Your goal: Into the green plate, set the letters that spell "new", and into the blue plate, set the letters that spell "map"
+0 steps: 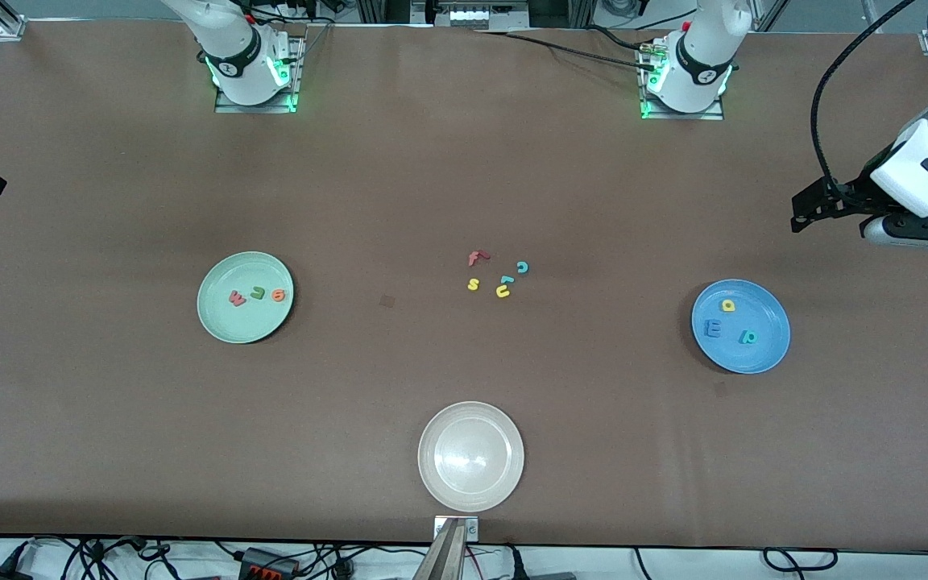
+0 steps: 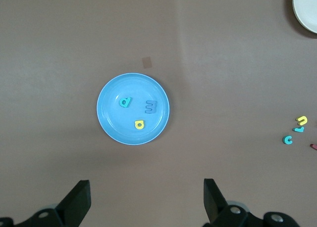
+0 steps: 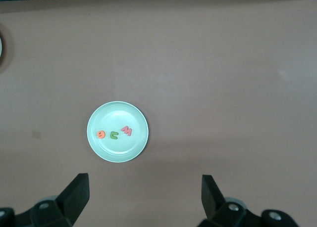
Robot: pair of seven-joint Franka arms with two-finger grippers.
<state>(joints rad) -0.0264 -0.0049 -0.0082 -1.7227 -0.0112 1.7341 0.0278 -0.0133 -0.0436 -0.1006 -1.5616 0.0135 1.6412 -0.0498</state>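
From the front camera you see the green plate (image 1: 245, 297), round and pale mint, lying toward the right arm's end of the table with three small foam letters in it: a pinkish-red w (image 1: 237, 299), a dark green n (image 1: 258, 292) and an orange e (image 1: 279, 295), set in a loose row and apart from one another. Toward the left arm's end lies the blue plate (image 1: 740, 326), round and bright blue, holding a yellow a (image 1: 727, 305), a blue m (image 1: 712, 328) and a teal p (image 1: 747, 337). Between the two plates you find loose letters on the table (image 1: 109, 419): a red f (image 1: 476, 258), a teal c (image 1: 522, 267), a yellow s (image 1: 474, 284) and a yellow u (image 1: 503, 292) touching a small teal piece (image 1: 506, 280). A beige-white plate (image 1: 470, 457) sits nearest the camera. The left gripper (image 1: 814, 211) hangs high over the table at the left arm's end, waiting. In the left wrist view you look down on the blue plate with its three letters, and the left gripper's fingers (image 2: 77, 201) stand spread wide, holding nothing. In the right wrist view the right gripper (image 3: 143, 197) hangs over bare table beside the green plate, its fingers (image 3: 212, 195) likewise spread and empty.
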